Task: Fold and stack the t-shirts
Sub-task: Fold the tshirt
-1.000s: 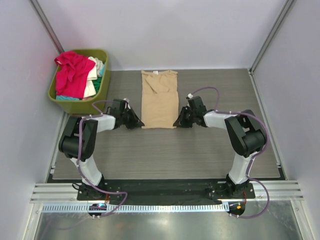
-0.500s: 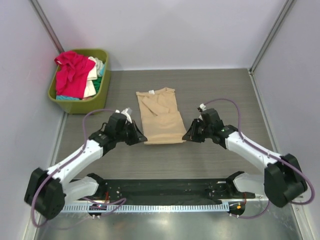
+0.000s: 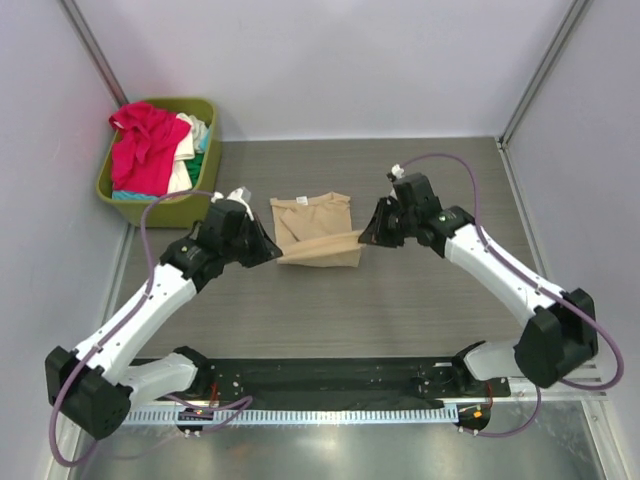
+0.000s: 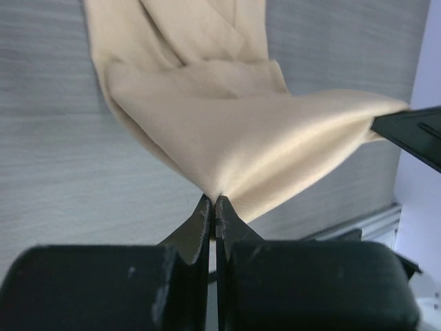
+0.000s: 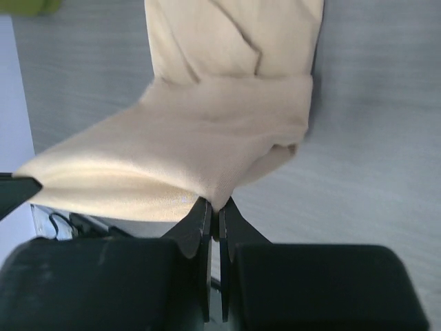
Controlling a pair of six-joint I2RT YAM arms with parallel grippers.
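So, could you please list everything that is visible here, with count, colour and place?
tan t-shirt: 1, beige, mid-table, near edge raised
pink-red t-shirt: 1, topmost in the basket
cream-white t-shirt: 1, beside the pink-red one
teal-green cloth: count unclear, mostly buried
basket: 1, olive-green, far left corner
table: 1, grey wood-grain
left gripper: 1, black, pinching the shirt's near-left corner
right gripper: 1, black, pinching its near-right corner
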